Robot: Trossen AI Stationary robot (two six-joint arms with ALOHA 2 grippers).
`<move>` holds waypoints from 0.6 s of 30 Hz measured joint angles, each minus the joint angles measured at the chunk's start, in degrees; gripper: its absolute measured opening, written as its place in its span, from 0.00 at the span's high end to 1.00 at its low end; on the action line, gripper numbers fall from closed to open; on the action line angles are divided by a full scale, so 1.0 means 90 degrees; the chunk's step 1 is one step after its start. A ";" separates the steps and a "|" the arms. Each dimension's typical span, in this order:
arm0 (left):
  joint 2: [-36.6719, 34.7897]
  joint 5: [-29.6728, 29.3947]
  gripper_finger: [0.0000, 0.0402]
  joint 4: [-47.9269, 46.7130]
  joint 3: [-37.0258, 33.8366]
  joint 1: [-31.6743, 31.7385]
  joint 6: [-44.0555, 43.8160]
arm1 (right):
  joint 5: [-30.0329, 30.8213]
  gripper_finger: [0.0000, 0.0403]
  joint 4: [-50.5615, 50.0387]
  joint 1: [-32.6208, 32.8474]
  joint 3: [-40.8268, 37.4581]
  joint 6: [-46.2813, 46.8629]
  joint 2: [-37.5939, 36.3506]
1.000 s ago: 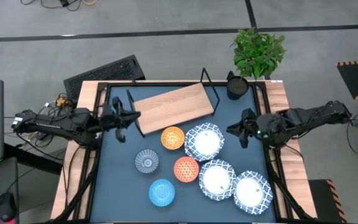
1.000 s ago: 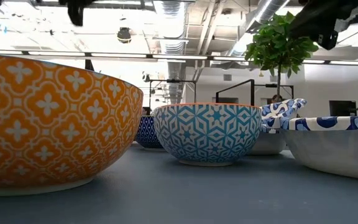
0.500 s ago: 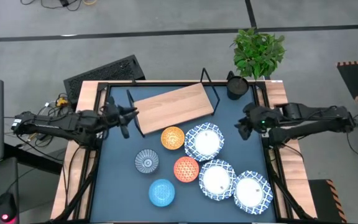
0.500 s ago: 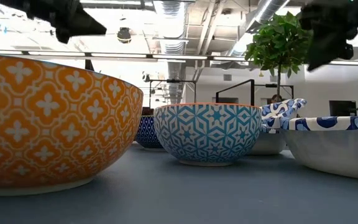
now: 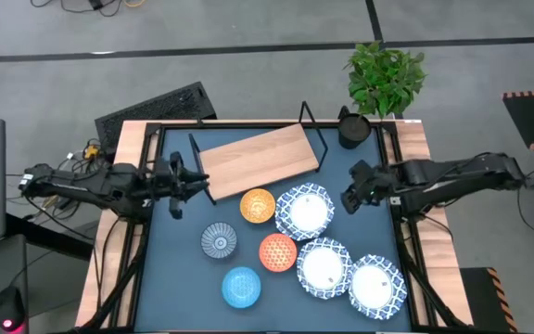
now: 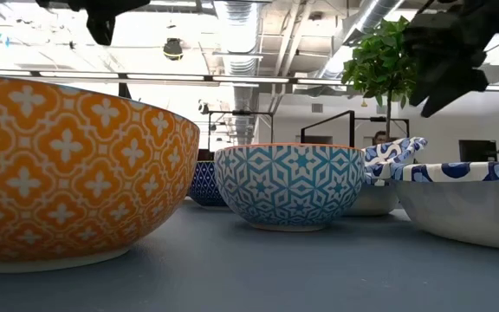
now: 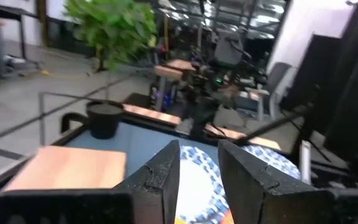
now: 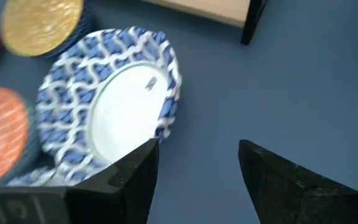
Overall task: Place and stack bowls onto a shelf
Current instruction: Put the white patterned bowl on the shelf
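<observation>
The shelf (image 5: 258, 158), a light-wood board on a black wire frame, stands at the table's far middle. In front of it sit a yellow-orange bowl (image 5: 258, 205), a large white bowl with a blue-patterned rim (image 5: 304, 211), a grey-blue bowl (image 5: 219, 240), a red-orange bowl (image 5: 278, 251), two more large white bowls (image 5: 324, 268) (image 5: 375, 284) and a light blue bowl (image 5: 241, 287). My right gripper (image 5: 349, 192) (image 8: 197, 162) hangs open, tipped down, just right of the far large bowl (image 8: 110, 118). Level and open, my left gripper (image 5: 178, 181) (image 7: 199, 168) waits by the shelf's left end.
A black pot (image 5: 353, 128) stands at the far right corner of the table, with a plant (image 5: 386, 79) in it. A black rail frame (image 5: 152, 139) runs around the blue tabletop. Bare tabletop lies at the near left.
My right gripper has come down and tipped its fingers downward. It is still just right of the far large white bowl. No bowl has moved.
</observation>
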 joint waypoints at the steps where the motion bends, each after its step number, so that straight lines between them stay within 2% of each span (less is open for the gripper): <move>1: 0.0049 -0.0005 0.76 0.0004 0.0000 -0.0052 -0.0081 | 0.0118 0.38 0.0097 0.0057 0.0000 0.0092 0.0158; 9: 0.0149 0.0002 0.76 0.0234 -0.0002 -0.0281 -0.0134 | 0.0032 0.38 0.1091 0.0356 0.0000 0.0267 0.1144; 18: 0.0241 0.0001 0.76 0.0154 -0.0002 -0.0469 -0.0082 | 0.0038 0.38 0.1034 0.0356 0.0000 0.0481 0.2047</move>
